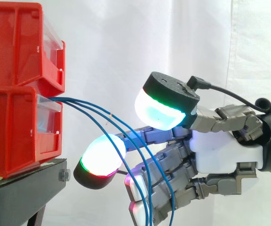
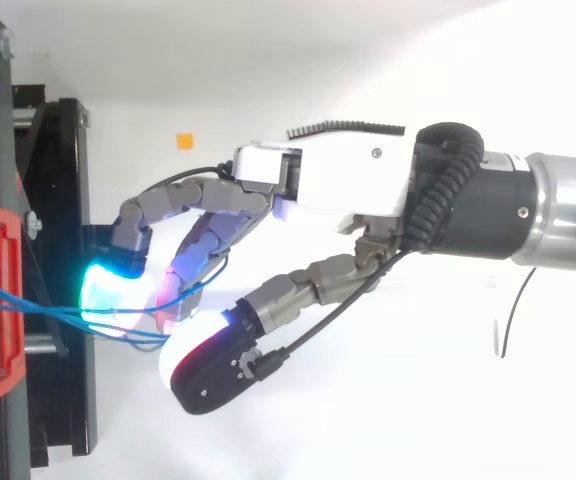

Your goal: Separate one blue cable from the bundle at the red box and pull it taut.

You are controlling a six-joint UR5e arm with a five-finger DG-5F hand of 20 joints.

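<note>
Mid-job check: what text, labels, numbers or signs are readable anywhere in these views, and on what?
None can be read.
The red bins: clear front holders show no legible print.
The orange sticker on the white surface: plain, no marks to make out.

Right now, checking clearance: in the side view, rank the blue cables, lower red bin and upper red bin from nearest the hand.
1. Blue cables, crossing the hand itself.
2. Lower red bin, to the hand's left, on the stand.
3. Upper red bin, up left, farthest.

Bright, even light washes out the curtain (image 1: 126, 37).
</note>
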